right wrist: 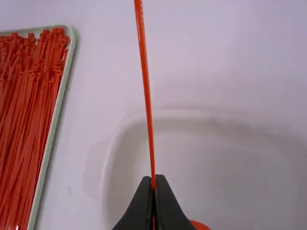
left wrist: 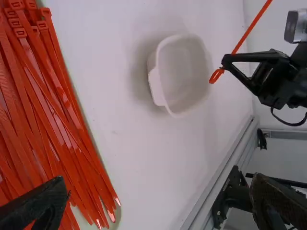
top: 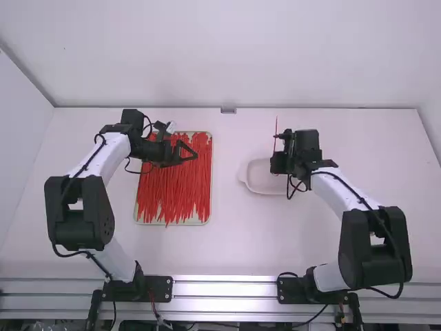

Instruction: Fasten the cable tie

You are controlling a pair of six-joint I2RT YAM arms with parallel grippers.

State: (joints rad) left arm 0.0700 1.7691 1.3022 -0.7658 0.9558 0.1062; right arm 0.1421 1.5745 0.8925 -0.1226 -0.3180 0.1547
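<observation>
cable tie (right wrist: 145,96) clamped in right tool (right wrist: 154,179) above bowl (right wrist: 192,118), left tool (top: 189,154) spread, empty

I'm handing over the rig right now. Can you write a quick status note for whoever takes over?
Right gripper: shut on one tie, held upright above the dish.
Left gripper: open and empty, over the tray of spare ties.
Done: tie picked. A small loop shows at its lower end, so it looks threaded.
Left: check the loop is locked, tighten if needed, then probably drop it in the dish.
</observation>
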